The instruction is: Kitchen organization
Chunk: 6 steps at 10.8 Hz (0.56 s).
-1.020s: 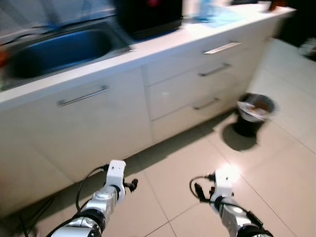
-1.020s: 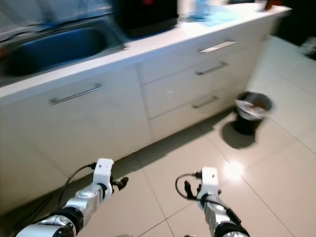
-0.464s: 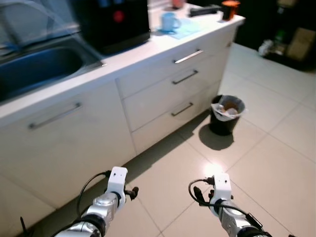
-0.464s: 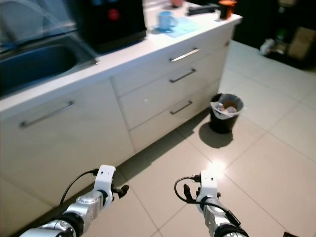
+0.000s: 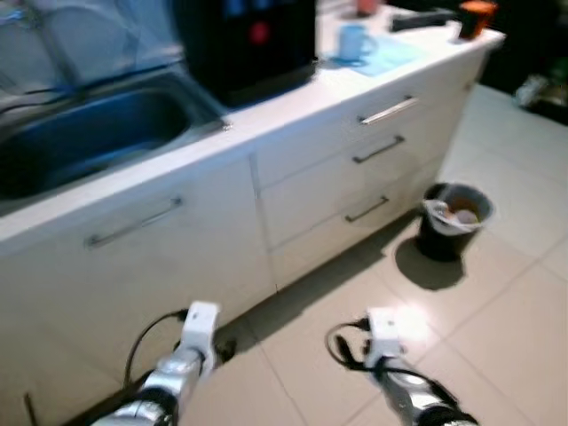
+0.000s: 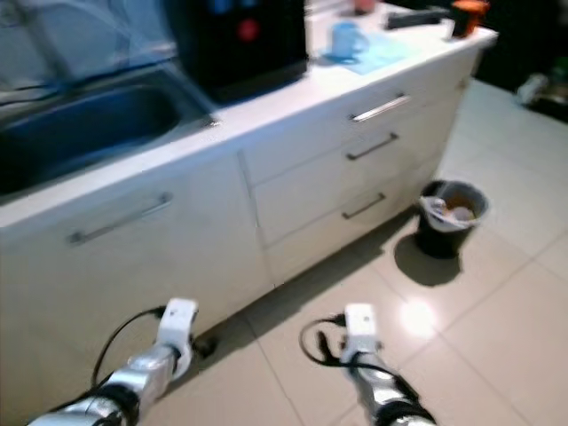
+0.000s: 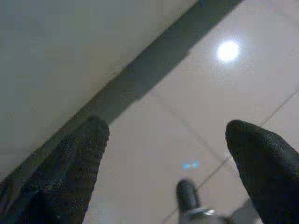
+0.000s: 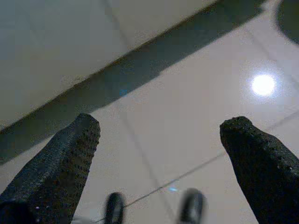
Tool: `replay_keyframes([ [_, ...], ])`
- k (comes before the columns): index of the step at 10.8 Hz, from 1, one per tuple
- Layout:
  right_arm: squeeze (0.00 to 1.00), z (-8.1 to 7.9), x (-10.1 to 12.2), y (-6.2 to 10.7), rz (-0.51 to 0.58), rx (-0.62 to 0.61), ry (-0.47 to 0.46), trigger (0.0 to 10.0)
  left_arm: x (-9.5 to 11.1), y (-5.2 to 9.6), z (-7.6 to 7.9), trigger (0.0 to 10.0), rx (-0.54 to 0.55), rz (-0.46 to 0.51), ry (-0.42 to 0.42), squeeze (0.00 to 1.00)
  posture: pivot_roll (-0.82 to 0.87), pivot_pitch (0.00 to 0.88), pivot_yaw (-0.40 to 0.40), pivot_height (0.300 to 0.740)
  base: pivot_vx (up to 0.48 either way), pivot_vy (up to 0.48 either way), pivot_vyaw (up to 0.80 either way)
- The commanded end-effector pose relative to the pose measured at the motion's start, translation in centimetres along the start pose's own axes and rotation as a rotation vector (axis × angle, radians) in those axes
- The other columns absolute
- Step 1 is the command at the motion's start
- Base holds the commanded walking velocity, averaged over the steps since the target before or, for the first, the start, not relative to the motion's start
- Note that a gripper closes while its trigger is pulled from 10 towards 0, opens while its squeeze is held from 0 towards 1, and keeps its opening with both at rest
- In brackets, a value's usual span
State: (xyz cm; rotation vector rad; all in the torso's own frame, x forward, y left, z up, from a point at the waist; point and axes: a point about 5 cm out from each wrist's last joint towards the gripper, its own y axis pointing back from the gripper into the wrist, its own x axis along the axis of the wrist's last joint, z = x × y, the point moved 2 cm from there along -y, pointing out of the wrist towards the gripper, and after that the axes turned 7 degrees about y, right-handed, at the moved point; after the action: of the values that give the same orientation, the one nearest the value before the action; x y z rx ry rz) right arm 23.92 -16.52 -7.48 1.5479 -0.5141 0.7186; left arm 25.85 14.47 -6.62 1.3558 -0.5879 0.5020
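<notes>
Nothing looks sorted yet, as far as I can judge. Nearest me, the left gripper (image 7: 163, 140) and right gripper (image 8: 159, 140) hang low over the tiled floor (image 5: 497, 328), both with fingers spread wide and empty, forearms held out in front. Beyond them stand white cabinets with drawers (image 5: 373, 151), and a small bin (image 5: 451, 217) beside them. Up on the counter (image 5: 337, 80) sit the sink (image 5: 89, 133), a black appliance (image 5: 253, 40) and, farther along, a blue mug (image 5: 353, 40) on its cloth, all untouched.
</notes>
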Motion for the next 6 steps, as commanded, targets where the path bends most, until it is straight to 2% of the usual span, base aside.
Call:
replay_keyframes([
  [1, 0.00, -1.05, 0.34, -0.22, 0.008, 0.027, -0.003, 10.0, -0.56, 0.22, -0.95, 10.0, 0.023, -0.018, -0.012, 0.00, 0.04, 0.009, 0.095, 0.740, 0.401, 0.266, 0.00],
  [2, 0.00, -1.05, 0.11, -0.19, -0.002, 0.025, -0.006, 10.0, -0.78, 0.22, -0.81, 10.0, 0.013, -0.029, -0.019, 0.00, 0.04, 0.010, 0.095, 0.740, 0.405, 0.000, 0.00],
  [5, 0.00, -1.04, -0.12, -0.15, -0.009, 0.024, -0.007, 10.0, -1.05, 0.29, -0.97, 10.0, 0.010, -0.042, -0.059, 0.00, 0.04, 0.013, 0.099, 0.740, 0.000, 0.000, -0.80],
  [6, 0.00, -1.08, -0.05, -0.15, -0.002, 0.026, -0.008, 10.0, -1.17, 0.31, -1.01, 10.0, 0.009, -0.046, -0.067, 0.00, 0.04, 0.014, 0.099, 0.740, 0.266, 0.000, 0.00],
])
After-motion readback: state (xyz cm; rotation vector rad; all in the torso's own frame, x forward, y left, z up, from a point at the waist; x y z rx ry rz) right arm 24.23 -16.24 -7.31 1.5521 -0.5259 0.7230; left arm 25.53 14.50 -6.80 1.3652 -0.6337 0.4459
